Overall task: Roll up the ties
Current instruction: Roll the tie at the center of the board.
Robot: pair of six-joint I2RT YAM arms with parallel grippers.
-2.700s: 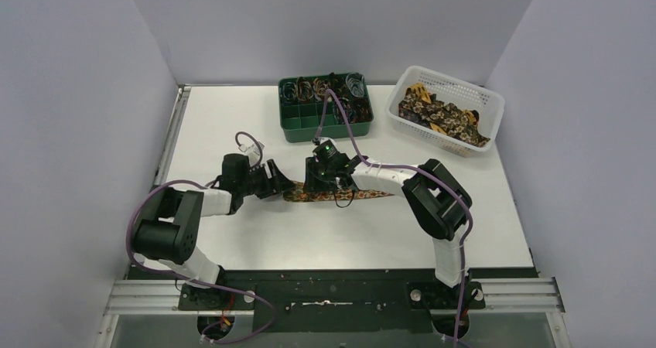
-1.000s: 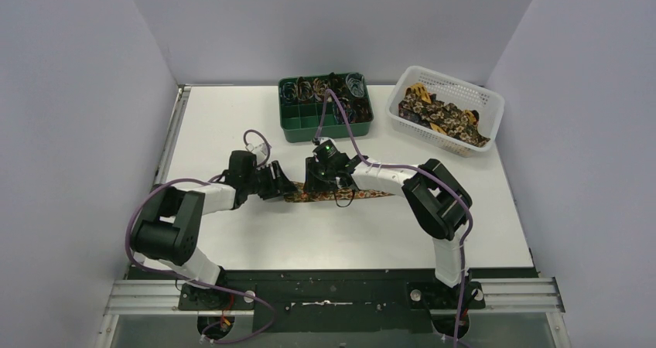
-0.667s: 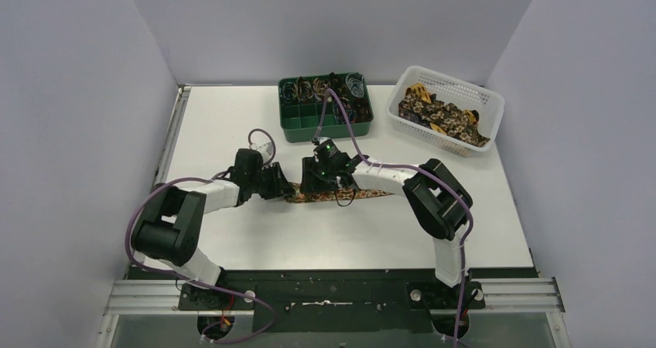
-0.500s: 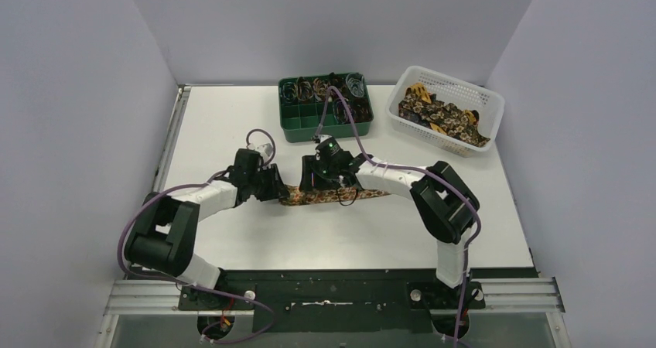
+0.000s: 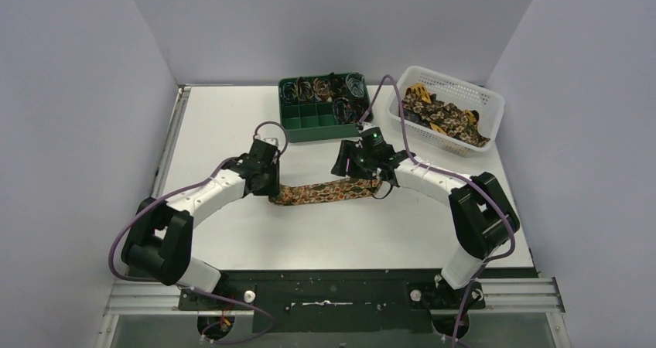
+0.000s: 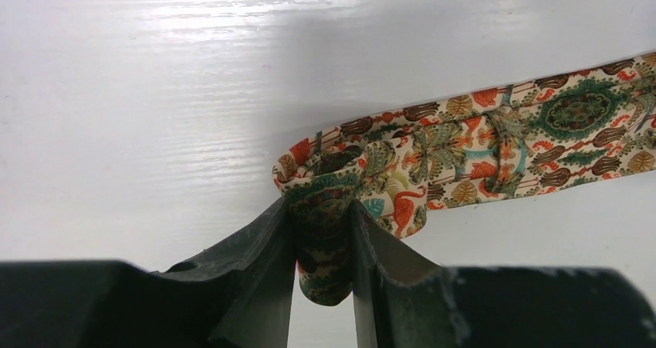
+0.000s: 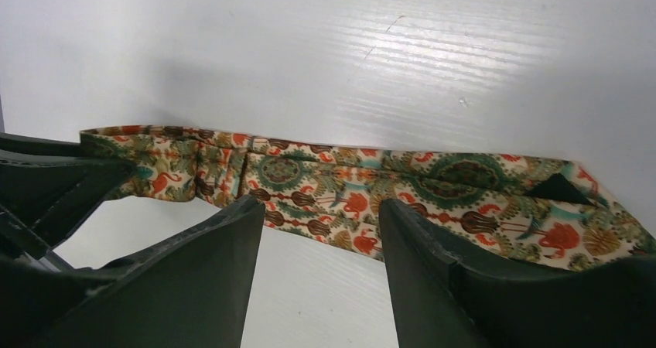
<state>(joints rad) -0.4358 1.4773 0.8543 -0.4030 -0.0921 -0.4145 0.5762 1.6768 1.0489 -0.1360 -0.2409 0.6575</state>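
Observation:
One tie [image 5: 325, 192], a floral strip, lies flat on the white table between my two arms. Its left end is folded into a small loop, and my left gripper [image 5: 272, 189] is shut on that fold. In the left wrist view the doubled fabric [image 6: 325, 209] is pinched between both fingers of the left gripper [image 6: 321, 213], and the rest of the tie [image 6: 495, 139] runs off to the right. My right gripper [image 5: 350, 170] hovers over the strip's right part. It is open in the right wrist view [image 7: 321, 209], with bare table between the fingers and the tie [image 7: 433, 182] just beyond them.
A green compartment tray [image 5: 309, 127] stands at the back centre, with coiled items [image 5: 317, 89] in its rear cells. A white basket [image 5: 495, 100] at the back right holds more ties [image 5: 441, 116]. Purple cables loop over both arms.
The left gripper has shut on the tie's folded left end. The right gripper has opened and moved right along the strip, which now lies a little further left.

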